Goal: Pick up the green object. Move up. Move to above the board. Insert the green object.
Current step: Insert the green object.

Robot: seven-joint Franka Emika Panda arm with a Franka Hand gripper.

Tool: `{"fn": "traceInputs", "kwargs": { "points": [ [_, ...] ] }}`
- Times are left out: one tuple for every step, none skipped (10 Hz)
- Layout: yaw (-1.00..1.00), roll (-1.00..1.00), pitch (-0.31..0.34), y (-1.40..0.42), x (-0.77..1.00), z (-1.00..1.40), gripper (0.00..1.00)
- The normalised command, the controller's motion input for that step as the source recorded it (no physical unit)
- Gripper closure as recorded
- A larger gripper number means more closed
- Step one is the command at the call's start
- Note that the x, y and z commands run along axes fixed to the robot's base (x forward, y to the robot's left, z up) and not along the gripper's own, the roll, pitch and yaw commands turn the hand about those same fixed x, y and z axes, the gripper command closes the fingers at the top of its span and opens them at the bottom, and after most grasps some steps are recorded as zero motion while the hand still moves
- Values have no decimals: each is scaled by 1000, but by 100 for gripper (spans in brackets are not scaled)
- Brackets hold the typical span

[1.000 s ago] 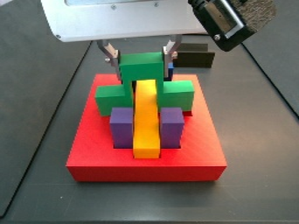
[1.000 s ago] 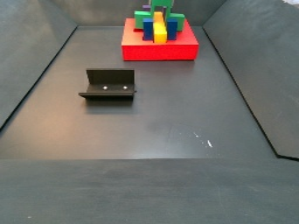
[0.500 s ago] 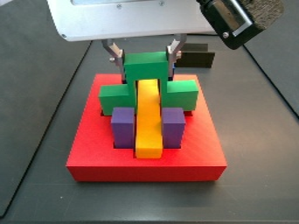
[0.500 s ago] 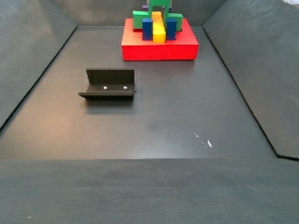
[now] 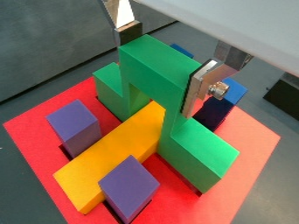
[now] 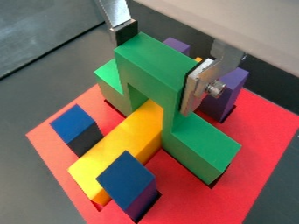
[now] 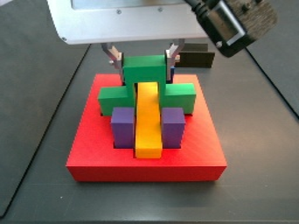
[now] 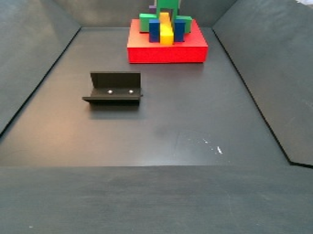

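- Your gripper (image 5: pixel 166 54) sits over the middle of the board (image 7: pixel 93 153), with a finger plate on either side of the green object's (image 5: pixel 163 96) tall centre block.
- In both wrist views the silver plates lie close along the two side faces of that block. One finger (image 6: pixel 201 86) looks flush on the green face; you cannot tell from these frames whether the other is pressing or just beside it.
- The jaws are spread only as wide as the centre block, with nothing else between them.
- The green object (image 7: pixel 145 83) is down on the board, straddling the yellow bar (image 7: pixel 146 118). Its two lower lobes sit on either side of the bar, and its centre block bridges over the bar's middle.
- In a side view the purple blocks (image 7: pixel 121 125) stand just in front of the green lobes, one on each side of the bar, with a clear gap between them and the lobes. A blue block (image 6: pixel 79 128) shows in a wrist view.
- The black fixture (image 7: pixel 198 59) lies on the floor well behind the board. There is open room on that side.
- The near edge of the board is bare red, as are its side margins.
- The fixture (image 8: pixel 113 89) stands on the dark floor (image 8: pixel 159 137), well apart from the board (image 8: pixel 167 52). Open floor lies all around it and out to the sloping walls.
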Motion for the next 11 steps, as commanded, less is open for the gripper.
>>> {"fn": "traceInputs", "kwargs": {
  "points": [
    [-74, 0, 0, 0, 0, -120, 100],
    [-40, 0, 0, 0, 0, -129, 100],
    [-29, 0, 0, 0, 0, -117, 100],
    [-14, 0, 0, 0, 0, -157, 100],
    [-3, 0, 0, 0, 0, -206, 100],
    [0, 11, 0, 0, 0, -271, 100],
    [0, 44, 0, 0, 29, -326, 100],
    [0, 23, -19, -66, 9, -489, 100],
    [0, 14, -44, -49, 20, -563, 100],
    [0, 36, -56, -51, 0, -597, 100],
    [0, 51, -60, -69, 0, -571, 100]
  ]
}}
